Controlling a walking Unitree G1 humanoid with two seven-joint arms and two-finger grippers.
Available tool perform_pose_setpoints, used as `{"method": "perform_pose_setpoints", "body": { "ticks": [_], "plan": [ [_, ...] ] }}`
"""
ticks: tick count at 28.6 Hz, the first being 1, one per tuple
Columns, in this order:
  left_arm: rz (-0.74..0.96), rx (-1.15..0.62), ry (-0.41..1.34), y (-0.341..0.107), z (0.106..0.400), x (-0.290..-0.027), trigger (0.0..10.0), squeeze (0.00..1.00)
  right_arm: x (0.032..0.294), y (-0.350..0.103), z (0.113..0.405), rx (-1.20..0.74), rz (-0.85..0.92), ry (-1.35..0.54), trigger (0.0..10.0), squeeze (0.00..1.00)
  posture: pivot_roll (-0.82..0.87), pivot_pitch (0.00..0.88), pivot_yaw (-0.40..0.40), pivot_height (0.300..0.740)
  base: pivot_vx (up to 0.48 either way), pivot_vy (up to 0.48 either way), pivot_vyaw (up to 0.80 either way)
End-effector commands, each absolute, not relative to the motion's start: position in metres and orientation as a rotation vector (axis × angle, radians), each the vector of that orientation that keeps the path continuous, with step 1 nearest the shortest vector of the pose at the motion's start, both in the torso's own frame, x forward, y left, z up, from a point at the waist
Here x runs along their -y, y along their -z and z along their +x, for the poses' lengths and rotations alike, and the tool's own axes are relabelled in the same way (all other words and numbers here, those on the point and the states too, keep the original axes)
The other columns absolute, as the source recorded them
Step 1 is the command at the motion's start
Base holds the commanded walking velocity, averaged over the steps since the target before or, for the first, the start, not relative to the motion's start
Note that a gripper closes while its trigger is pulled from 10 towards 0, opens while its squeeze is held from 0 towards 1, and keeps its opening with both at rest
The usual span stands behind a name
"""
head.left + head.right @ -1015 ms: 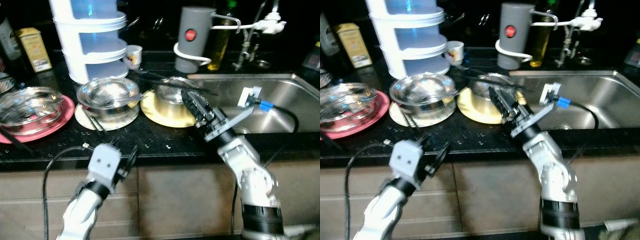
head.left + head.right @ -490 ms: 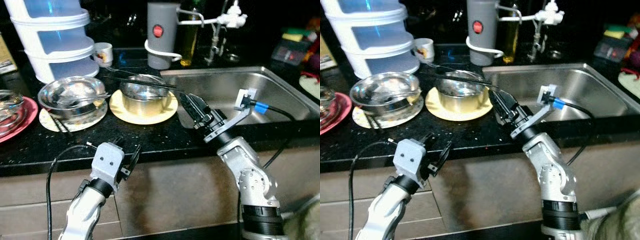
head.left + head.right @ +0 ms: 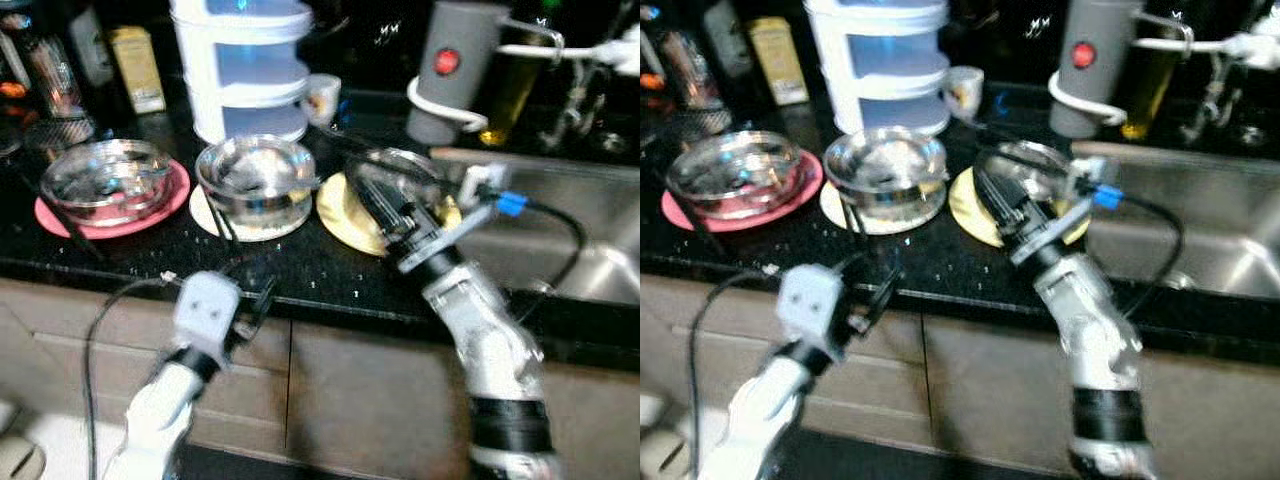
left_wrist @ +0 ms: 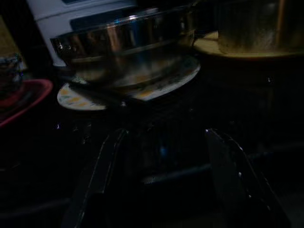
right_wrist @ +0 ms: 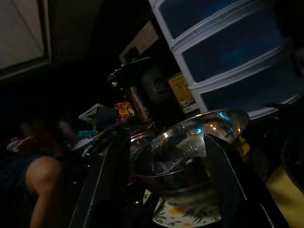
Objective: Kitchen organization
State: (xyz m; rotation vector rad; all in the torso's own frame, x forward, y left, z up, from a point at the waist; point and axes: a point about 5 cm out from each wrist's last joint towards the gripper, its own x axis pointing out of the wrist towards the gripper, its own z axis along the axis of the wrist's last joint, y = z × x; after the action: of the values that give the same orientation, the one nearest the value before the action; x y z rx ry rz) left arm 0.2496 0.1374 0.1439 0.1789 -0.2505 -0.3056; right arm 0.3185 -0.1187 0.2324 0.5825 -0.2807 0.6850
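On the black counter a steel bowl sits on a floral plate. A steel bowl rests on a yellow plate, with black chopsticks across it. A glass bowl stands on a pink plate. My right gripper hovers open over the yellow plate beside the steel bowl, and its wrist view looks at the steel bowl on the floral plate. My left gripper is open at the counter's front edge, pointing toward the floral plate.
A white stacked container, a mug, a yellow box and a grey jug line the back. The steel sink lies to the right. A person's arm appears in the right wrist view.
The camera has swung, shifting the whole scene rightward and bringing the whole pink plate into view. My right gripper has moved from beside the yellow plate to over it.
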Motion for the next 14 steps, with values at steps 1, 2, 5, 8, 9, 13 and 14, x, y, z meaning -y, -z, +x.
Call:
{"method": "perform_pose_setpoints", "body": {
  "ticks": [1, 2, 5, 8, 9, 13, 14],
  "plan": [
    [0.163, 0.250, 0.336, -0.144, 0.250, -0.131, 10.0, 0.00, 0.130, -0.235, 0.320, 0.309, 0.604, -0.639, 10.0, 0.00, -0.01, 0.000, -0.079, 0.740, 0.000, 0.000, 0.00],
    [0.163, 0.257, 0.346, -0.145, 0.250, -0.130, 10.0, 0.00, 0.132, -0.238, 0.321, 0.320, 0.611, -0.626, 10.0, 0.00, -0.01, 0.000, -0.078, 0.740, 0.000, 0.000, 0.00],
    [0.155, 0.283, 0.371, -0.154, 0.253, -0.125, 10.0, 0.00, 0.140, -0.249, 0.328, 0.366, 0.630, -0.566, 10.0, 0.00, 0.00, 0.000, -0.079, 0.740, 0.000, 0.000, 0.00],
    [0.145, 0.295, 0.385, -0.158, 0.254, -0.123, 10.0, 0.00, 0.143, -0.257, 0.331, 0.390, 0.633, -0.543, 10.0, 0.00, 0.00, 0.000, -0.080, 0.740, 0.000, 0.000, 0.00],
    [0.145, 0.295, 0.385, -0.158, 0.254, -0.123, 10.0, 0.00, 0.143, -0.257, 0.331, 0.390, 0.633, -0.543, 10.0, 0.00, 0.00, 0.000, -0.080, 0.740, 0.000, 0.000, 0.00],
    [0.131, 0.323, 0.446, -0.164, 0.254, -0.112, 10.0, 0.00, 0.158, -0.281, 0.347, 0.443, 0.404, -0.402, 10.0, 0.00, 0.00, 0.000, -0.079, 0.740, 0.000, 0.000, 0.00],
    [0.130, 0.320, 0.452, -0.163, 0.253, -0.111, 10.0, 0.00, 0.158, -0.285, 0.350, 0.442, 0.263, -0.384, 10.0, 0.00, -0.01, 0.000, -0.076, 0.740, 0.000, 0.000, 0.00]
  ]
}}
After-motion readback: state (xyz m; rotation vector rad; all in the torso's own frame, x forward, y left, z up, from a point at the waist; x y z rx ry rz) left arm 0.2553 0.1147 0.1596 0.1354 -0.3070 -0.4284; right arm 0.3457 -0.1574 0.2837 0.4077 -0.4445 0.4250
